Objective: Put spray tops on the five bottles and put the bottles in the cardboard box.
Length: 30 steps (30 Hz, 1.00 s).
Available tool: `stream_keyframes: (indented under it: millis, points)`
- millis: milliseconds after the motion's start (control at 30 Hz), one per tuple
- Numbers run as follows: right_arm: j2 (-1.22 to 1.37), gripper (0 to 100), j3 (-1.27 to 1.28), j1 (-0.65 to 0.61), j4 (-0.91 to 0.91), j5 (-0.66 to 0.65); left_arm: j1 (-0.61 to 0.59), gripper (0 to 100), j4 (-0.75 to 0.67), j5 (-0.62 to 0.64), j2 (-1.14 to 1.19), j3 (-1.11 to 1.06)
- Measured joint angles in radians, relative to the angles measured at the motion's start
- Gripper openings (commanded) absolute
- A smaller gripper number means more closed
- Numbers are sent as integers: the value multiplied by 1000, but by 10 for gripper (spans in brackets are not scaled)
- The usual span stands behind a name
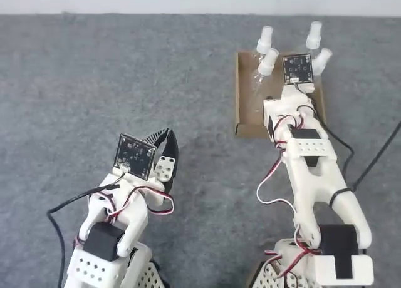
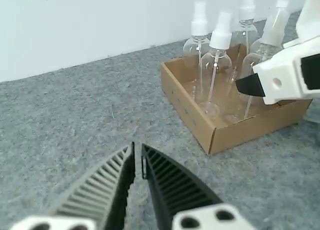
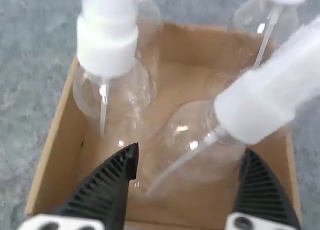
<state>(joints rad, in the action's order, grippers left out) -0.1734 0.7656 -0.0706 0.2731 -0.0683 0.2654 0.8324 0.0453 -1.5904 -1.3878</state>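
Four spray-topped bottles (image 2: 216, 65) upright in one cardboard box (image 2: 190, 110)

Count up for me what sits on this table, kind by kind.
Bottles with white spray tops: 4 in view, all in the box; the arm over it may hide another
Cardboard box: 1
Robot arms: 2
Total: 7
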Motion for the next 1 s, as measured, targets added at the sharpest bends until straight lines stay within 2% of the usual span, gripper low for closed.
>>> stream_keyframes:
  millis: [600,1000]
  points:
    - [-245,257,-23,-2,213,0,0,13,0,0,0,0]
    - [-445,257,-23,-98,351,0,0,13,0,0,0,0]
